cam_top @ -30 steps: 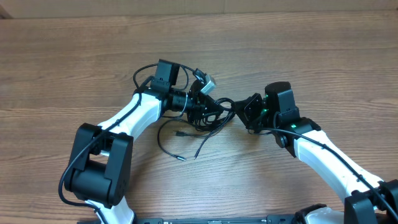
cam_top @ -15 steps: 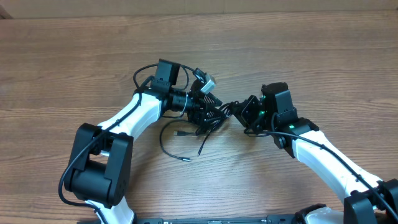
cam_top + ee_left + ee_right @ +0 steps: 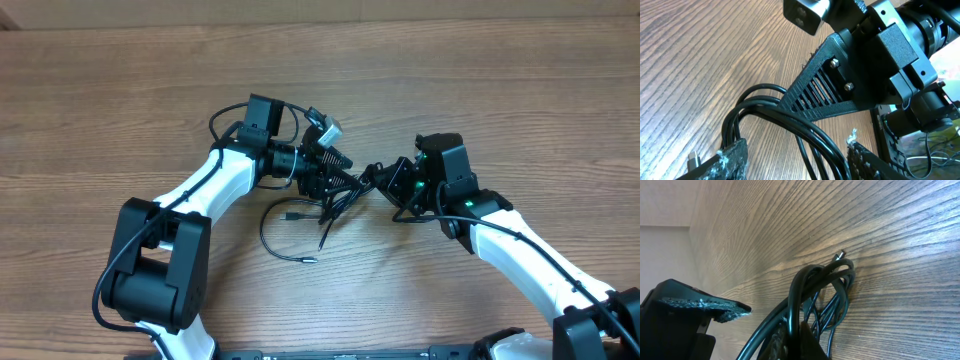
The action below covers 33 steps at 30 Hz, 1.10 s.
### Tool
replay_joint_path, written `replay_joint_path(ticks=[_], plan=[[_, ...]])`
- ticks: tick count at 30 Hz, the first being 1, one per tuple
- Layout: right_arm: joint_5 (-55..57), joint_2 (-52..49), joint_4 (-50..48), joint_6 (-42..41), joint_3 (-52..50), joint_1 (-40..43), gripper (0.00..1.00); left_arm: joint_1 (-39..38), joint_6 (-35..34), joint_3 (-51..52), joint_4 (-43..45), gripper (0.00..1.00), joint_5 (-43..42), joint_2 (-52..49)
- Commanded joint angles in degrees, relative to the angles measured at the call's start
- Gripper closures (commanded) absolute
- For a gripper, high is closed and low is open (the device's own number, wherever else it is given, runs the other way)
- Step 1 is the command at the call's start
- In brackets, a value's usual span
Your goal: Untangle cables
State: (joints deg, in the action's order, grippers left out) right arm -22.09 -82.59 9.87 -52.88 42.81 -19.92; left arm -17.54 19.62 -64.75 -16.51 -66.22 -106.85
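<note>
The left gripper (image 3: 332, 180) has its fingers (image 3: 729, 159) apart, and the cables (image 3: 790, 117) pass loosely between them, unpinched. Just beyond those tips the right gripper (image 3: 385, 183) has the same bundle at its fingers, though whether it pinches I cannot tell. The bundle's long axis runs tip to tip between the 2 grippers, both equally near, while loose ends (image 3: 310, 259) trail back past the left fingers onto the table (image 3: 100, 100).
</note>
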Motion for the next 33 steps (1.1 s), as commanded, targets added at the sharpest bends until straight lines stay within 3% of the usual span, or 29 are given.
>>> replay_joint_path(ticks=[1, 10, 16, 22, 33], plan=[[0.02, -0.48, -0.59, 0.87, 0.33, -0.28, 0.96, -0.17, -1.79, -0.22, -0.13, 0.36, -1.42, 0.26], [0.2, -0.48, -0.76, 0.87, 0.33, -0.28, 0.96, -2.12, -2.05, -0.22, -0.15, 0.43, -1.68, 0.26], [0.2, -0.48, -0.79, 0.87, 0.33, -0.26, 0.96, -4.68, -2.05, -0.22, -0.09, 0.49, 5.49, 0.26], [0.2, -0.48, -0.76, 0.87, 0.33, -0.26, 0.96, -4.83, -2.08, -0.22, 0.09, 0.79, 8.26, 0.26], [0.17, -0.48, -0.74, 0.9, 0.33, -0.28, 0.96, -4.46, -2.08, -0.22, 0.33, 0.9, 9.55, 0.26]])
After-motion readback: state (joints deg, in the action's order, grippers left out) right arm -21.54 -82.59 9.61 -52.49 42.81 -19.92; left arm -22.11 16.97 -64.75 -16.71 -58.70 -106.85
